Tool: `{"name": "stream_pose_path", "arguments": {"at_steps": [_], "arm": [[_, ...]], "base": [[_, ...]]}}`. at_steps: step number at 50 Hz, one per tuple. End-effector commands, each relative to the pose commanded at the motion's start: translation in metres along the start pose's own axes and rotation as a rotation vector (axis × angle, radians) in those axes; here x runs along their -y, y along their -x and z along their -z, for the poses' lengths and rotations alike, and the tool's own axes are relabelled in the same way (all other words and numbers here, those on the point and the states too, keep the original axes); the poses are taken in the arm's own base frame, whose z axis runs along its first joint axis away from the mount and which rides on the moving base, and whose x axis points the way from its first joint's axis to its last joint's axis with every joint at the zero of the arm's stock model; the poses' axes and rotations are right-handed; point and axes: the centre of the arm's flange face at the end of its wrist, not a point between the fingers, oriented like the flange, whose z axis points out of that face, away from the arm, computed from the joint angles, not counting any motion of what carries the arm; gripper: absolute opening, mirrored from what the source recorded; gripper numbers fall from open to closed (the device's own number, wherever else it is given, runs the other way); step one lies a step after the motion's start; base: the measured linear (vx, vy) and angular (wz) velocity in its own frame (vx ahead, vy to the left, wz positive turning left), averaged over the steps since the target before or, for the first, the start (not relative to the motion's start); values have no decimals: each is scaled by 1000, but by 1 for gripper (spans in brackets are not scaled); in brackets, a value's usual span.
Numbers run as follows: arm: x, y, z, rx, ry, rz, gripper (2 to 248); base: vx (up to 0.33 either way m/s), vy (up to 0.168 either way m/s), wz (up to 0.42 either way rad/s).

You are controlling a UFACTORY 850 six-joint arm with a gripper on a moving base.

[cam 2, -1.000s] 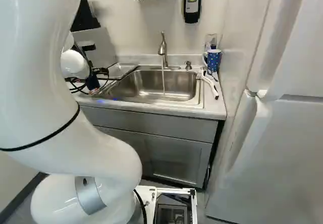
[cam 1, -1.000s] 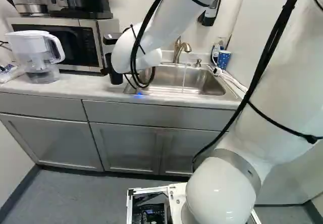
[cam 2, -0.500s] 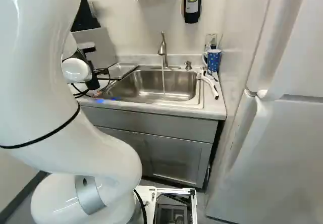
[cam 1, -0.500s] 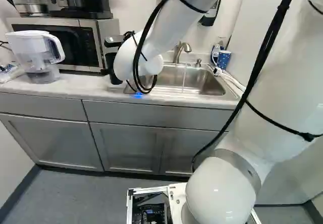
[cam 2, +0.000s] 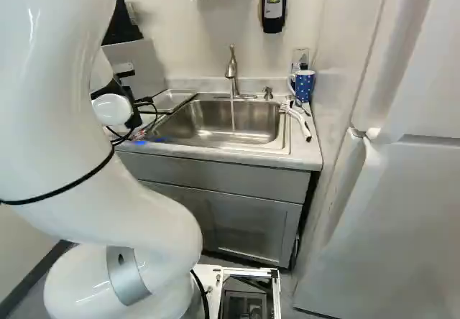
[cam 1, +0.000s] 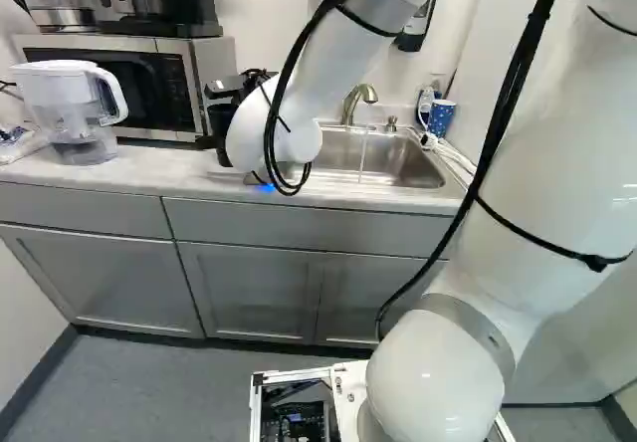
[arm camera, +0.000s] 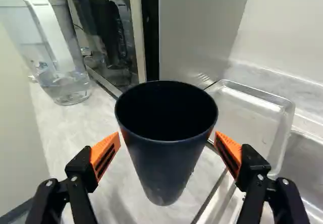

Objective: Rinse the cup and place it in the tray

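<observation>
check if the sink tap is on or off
On: both base views show a thin stream of water falling from the tap into the sink.

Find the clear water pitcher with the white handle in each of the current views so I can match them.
Left base view: at the left, on the counter in front of the microwave, the pitcher.
Right base view: not in it.
Wrist view: ahead of the gripper, past the dark cup, on the side away from the sink.
Shared landmark: the sink, seen in all three, only partly in the wrist view.
</observation>
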Motion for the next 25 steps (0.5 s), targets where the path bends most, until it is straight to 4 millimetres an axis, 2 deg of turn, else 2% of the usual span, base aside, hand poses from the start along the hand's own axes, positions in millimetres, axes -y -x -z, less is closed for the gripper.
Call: {"name": "stream_pose_path", "arguments": {"at_steps": [25], "arm": [[-1,22,10,-36,3,-4,247]], "base": [[0,0,0]]}}
